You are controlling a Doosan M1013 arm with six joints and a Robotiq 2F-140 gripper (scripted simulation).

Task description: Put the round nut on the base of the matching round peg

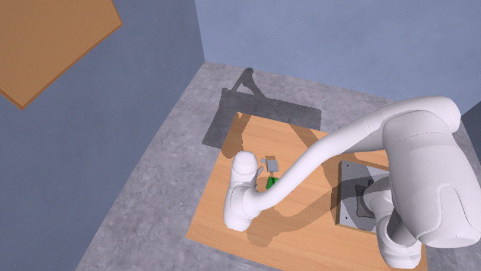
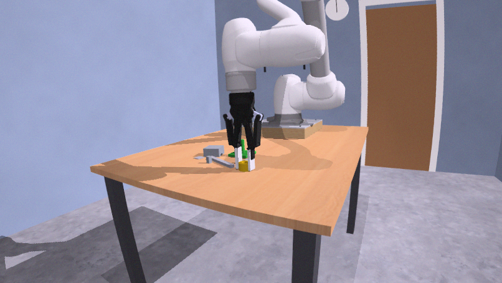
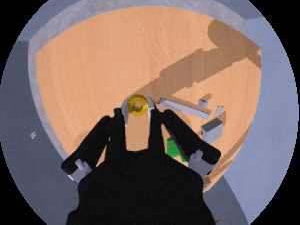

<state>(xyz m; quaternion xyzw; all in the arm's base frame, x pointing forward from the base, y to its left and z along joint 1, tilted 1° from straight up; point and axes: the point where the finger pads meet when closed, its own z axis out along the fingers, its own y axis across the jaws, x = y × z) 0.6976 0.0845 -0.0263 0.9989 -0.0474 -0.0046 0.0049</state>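
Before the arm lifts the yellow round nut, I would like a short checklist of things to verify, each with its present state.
1. Gripper shut on the yellow round nut: ok.
2. Nut centred between the fingertips in the wrist view: ok.
3. Nut off the table: not ok; it seems to rest on the top.
4. Green peg upright on its base: ok.
5. Grey parts apart from the fingers: ok; they lie to one side.
6. Grip firm enough to lift: cannot tell.
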